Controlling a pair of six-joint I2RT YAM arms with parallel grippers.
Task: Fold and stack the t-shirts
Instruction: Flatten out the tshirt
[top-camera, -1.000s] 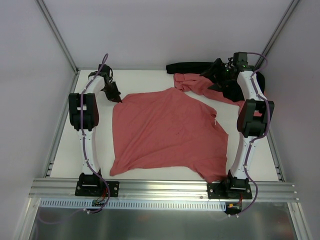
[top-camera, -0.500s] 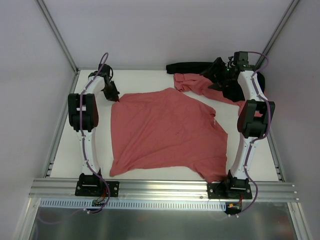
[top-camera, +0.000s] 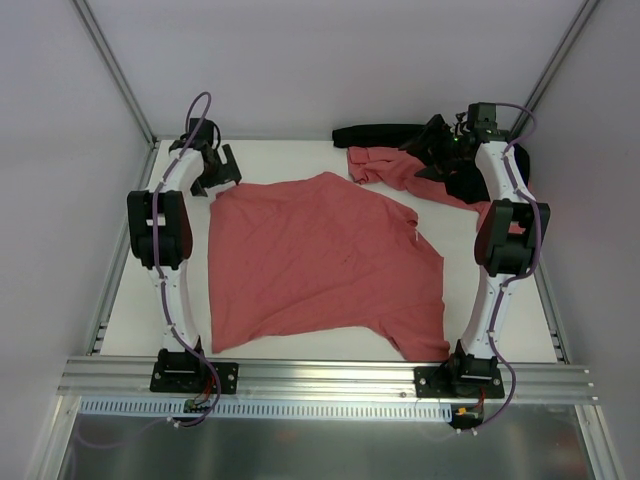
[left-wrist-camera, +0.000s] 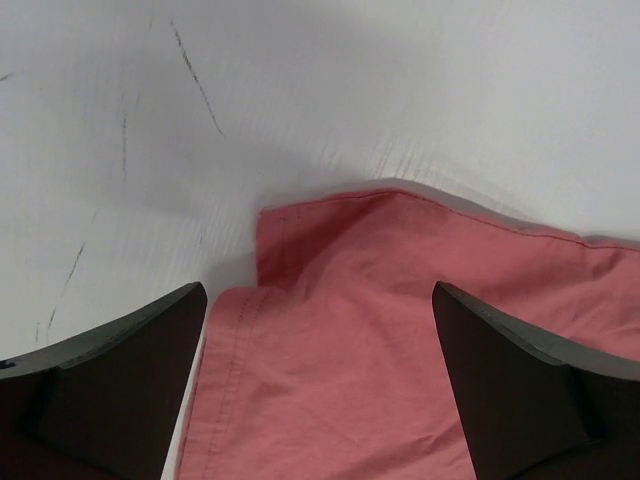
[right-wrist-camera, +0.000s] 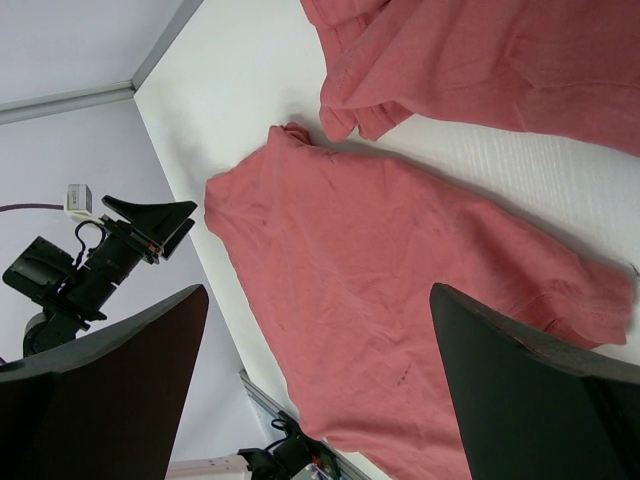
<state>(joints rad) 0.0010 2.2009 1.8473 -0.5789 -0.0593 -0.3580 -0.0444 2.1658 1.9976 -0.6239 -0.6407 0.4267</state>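
One salmon-red t-shirt (top-camera: 320, 260) lies spread flat across the middle of the white table (top-camera: 130, 300). My left gripper (top-camera: 216, 172) hangs open just over its far left corner, nothing held. In the left wrist view that hemmed corner (left-wrist-camera: 400, 330) lies on the table between the wide-apart fingers (left-wrist-camera: 110, 390), under the gripper (left-wrist-camera: 318, 292). A second t-shirt (top-camera: 400, 172) lies crumpled at the back right. My right gripper (top-camera: 435, 148) is raised there, open and empty. The right wrist view looks past its gripper (right-wrist-camera: 312, 292) down at the spread shirt (right-wrist-camera: 420, 300) and the crumpled one (right-wrist-camera: 480, 60).
A black cloth (top-camera: 380, 133) lies along the back edge behind the crumpled shirt. An aluminium rail (top-camera: 320, 375) runs across the front by the arm bases. Enclosure walls and a metal frame border the table on the left, back and right.
The left gripper dragged the shirt's far left corner to the left, then opened and let it go, lifting slightly back. The shirt now lies further left. The right arm has not moved.
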